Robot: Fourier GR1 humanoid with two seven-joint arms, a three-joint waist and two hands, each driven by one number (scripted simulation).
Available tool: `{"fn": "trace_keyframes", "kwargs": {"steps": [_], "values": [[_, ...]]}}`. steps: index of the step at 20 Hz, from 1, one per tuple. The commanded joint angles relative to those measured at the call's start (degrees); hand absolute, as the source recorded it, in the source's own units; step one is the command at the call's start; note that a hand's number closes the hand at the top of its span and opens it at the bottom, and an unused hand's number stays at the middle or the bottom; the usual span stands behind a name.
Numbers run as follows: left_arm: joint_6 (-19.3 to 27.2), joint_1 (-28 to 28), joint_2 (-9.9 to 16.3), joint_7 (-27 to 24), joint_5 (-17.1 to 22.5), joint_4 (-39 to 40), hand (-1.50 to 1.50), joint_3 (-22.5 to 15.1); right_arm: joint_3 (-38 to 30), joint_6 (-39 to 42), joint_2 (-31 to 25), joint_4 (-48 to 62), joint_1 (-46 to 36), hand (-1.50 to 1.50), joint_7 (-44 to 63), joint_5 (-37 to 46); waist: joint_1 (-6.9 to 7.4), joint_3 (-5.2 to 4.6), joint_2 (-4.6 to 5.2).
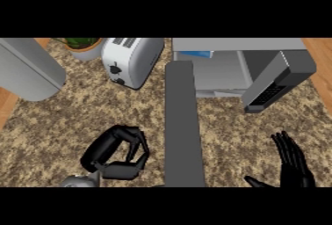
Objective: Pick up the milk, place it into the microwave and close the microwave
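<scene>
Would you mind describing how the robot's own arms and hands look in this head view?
Both hands are black and glossy, with slim segmented fingers and a thumb. The left hand sits on a grey forearm, only a short rounded end of which shows at the lower edge. The right hand shows no forearm in view. No cables, markings or sleeves are visible.

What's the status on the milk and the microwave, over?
Left robot hand curled, holding nothing, beside the open microwave door. Right robot hand open, resting at lower right. Milk already inside the microwave. Door not yet closed.
</scene>
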Motion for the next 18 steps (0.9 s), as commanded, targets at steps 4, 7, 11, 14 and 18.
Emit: {"fn": "trace_keyframes", "kwargs": {"steps": [4,7,11,14,18], "values": [[10.54,-11.05,-0.14,-7.37,-5.22,14.35,1.5,-9.87,-3.46,1.72,-4.81,-6.72,3.85,-1.5,1.63,-1.0,-0.06,-0.01,0.16],[16.92,-15.55,-0.13,-1.1,-2.44,15.85,1.5,-18.58,-3.08,2.84,-5.98,-11.64,8.05,-1.5,2.77,-0.93,-0.51,0.0,0.1],[24.49,-21.26,-0.12,0.33,1.13,25.23,1.5,-26.45,-2.58,2.82,-5.22,-15.05,7.59,-1.5,2.56,-0.72,-1.02,-0.01,0.25],[29.59,-24.3,-0.12,-1.65,8.19,31.85,1.5,-31.12,-3.17,5.42,-7.94,-19.82,7.83,-1.5,6.64,-3.25,-2.71,-0.08,0.6],[33.28,-28.06,-0.12,4.43,14.35,32.57,1.5,-41.26,-1.52,4.84,-7.71,-23.3,4.05,-1.5,11.66,-4.41,-3.67,-0.1,0.76]]}}
